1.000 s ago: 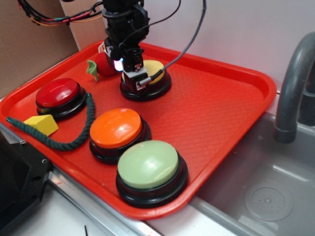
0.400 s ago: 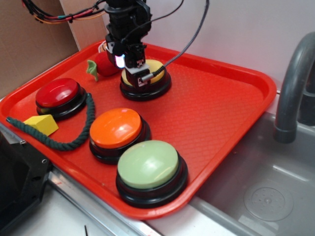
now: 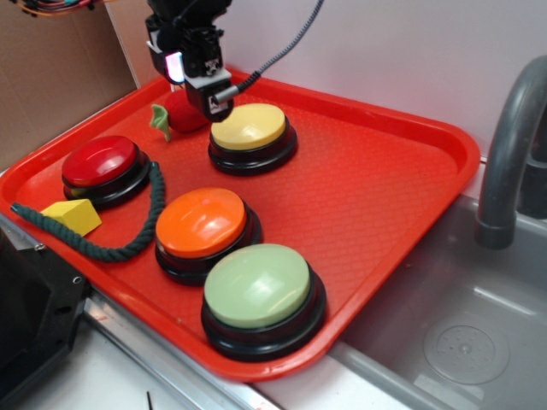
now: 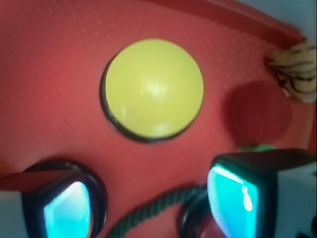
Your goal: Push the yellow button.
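Fingers point(image 3: 208, 96) spread apart, empty, above the yellow button point(image 3: 249, 126)
Stiff, slick dome; best pressed down at its centre

A red tray point(image 3: 385, 196) carries four domed buttons: the yellow button point(image 3: 249, 128) at the back, a red button point(image 3: 100, 160), an orange button point(image 3: 202, 222), a green button point(image 3: 258, 286). A dark green rope point(image 3: 128, 243), a yellow wedge point(image 3: 72, 217) and a red toy fruit point(image 3: 181, 115) also lie there.
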